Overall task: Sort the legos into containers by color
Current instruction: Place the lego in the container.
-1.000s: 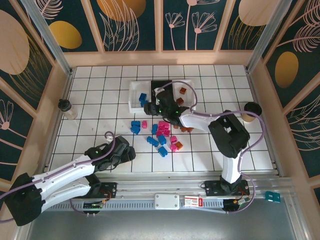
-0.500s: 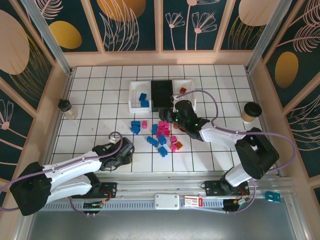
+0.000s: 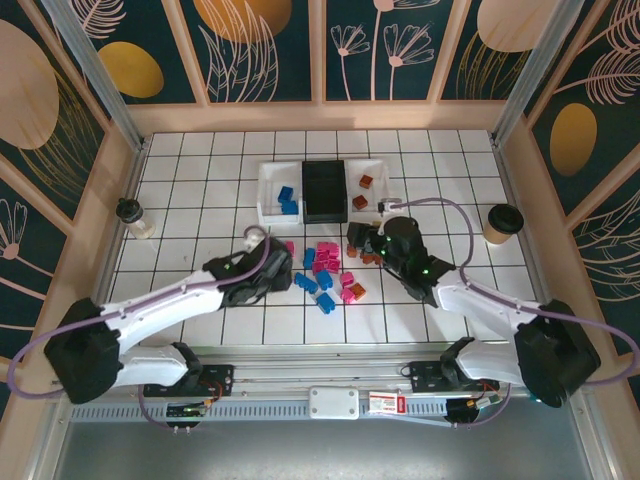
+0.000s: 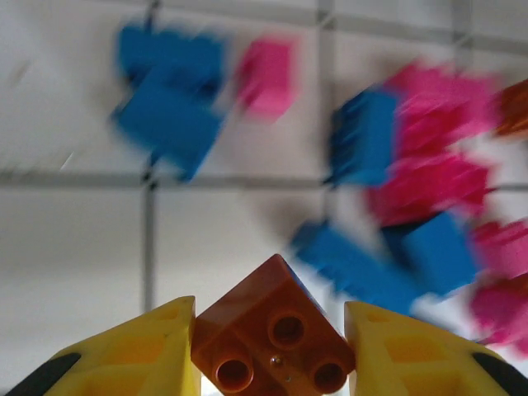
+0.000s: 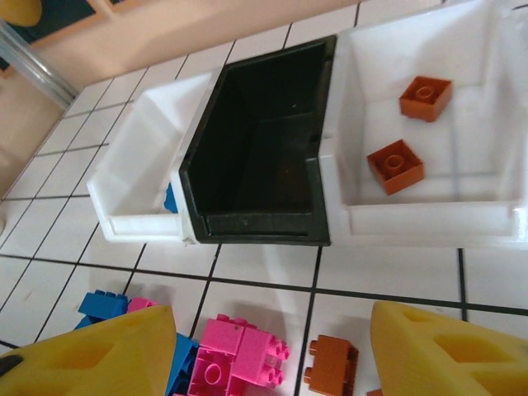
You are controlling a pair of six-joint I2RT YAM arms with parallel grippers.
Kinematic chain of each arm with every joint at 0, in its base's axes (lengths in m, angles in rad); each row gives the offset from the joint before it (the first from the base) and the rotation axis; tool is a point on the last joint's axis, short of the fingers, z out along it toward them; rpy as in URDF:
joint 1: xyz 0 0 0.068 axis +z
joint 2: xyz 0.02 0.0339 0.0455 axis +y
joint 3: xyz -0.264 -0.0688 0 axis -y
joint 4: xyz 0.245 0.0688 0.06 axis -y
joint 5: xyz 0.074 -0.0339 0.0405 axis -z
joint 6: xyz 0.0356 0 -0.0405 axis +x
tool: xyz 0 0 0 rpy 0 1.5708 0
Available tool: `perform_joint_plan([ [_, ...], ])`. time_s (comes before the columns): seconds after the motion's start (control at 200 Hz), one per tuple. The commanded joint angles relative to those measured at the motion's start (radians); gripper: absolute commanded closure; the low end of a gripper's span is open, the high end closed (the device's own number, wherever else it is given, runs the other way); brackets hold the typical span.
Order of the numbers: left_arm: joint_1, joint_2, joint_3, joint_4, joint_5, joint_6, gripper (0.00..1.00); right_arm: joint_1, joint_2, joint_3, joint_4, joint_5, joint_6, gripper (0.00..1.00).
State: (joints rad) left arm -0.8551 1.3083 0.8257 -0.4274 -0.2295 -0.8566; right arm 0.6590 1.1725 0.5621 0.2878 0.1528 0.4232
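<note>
Since a second earlier, both arms had swung across the table [image 3: 180, 170]: the left arm [image 3: 170, 305] had reached in from the near-left tiles to the left edge of the loose legos [image 3: 325, 270], and the right arm [image 3: 480, 305] had drawn back from over the bins, so its wrist now hung just right of the pile. Beyond the pile stood the three containers side by side: the left white bin [image 5: 132, 223] with blue pieces, the black bin [image 5: 247, 227] with nothing visible inside, and the right white bin [image 5: 495, 223] with two orange-brown pieces. The right gripper [image 5: 268, 346] had its fingers spread wide with nothing between them, above pink bricks. The left gripper [image 4: 270, 318] was pinching an orange-brown brick [image 4: 276, 346], held corner-on between both yellow fingers; it had left the table. We judged the step to be a fresh pick. Next, the brick would need carrying across to the right white bin, with the right arm kept out of the way.
</note>
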Motion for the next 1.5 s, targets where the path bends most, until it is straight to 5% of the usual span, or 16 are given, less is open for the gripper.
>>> perform_joint_plan([
  [0.0, -0.001, 0.129, 0.167, 0.119, -0.030, 0.120, 0.70, -0.009, -0.077, -0.043, -0.011, 0.058, 0.029, 0.36],
  [0.33, 0.043, 0.702, 0.821, 0.155, 0.054, 0.259, 0.70, -0.018, -0.183, -0.111, -0.084, 0.067, 0.058, 0.36],
  [0.596, 0.072, 0.972, 1.160, 0.133, 0.086, 0.260, 0.66, -0.018, -0.227, -0.146, -0.123, 0.059, 0.078, 0.36],
  [0.876, 0.089, 1.004, 1.215, 0.211, 0.147, 0.216, 0.23, -0.019, -0.221, -0.146, -0.167, 0.010, 0.072, 0.34],
  [1.126, 0.088, 0.744, 1.026, 0.341, 0.196, 0.203, 0.05, -0.014, -0.126, -0.131, -0.164, -0.117, 0.053, 0.34],
  [1.306, 0.088, 0.440, 0.657, 0.480, 0.199, 0.194, 0.01, 0.037, 0.002, -0.071, -0.127, -0.165, 0.029, 0.34],
  [1.497, 0.088, 0.124, 0.250, 0.526, 0.125, 0.175, 0.01, 0.118, 0.133, 0.025, -0.197, -0.085, 0.000, 0.34],
])
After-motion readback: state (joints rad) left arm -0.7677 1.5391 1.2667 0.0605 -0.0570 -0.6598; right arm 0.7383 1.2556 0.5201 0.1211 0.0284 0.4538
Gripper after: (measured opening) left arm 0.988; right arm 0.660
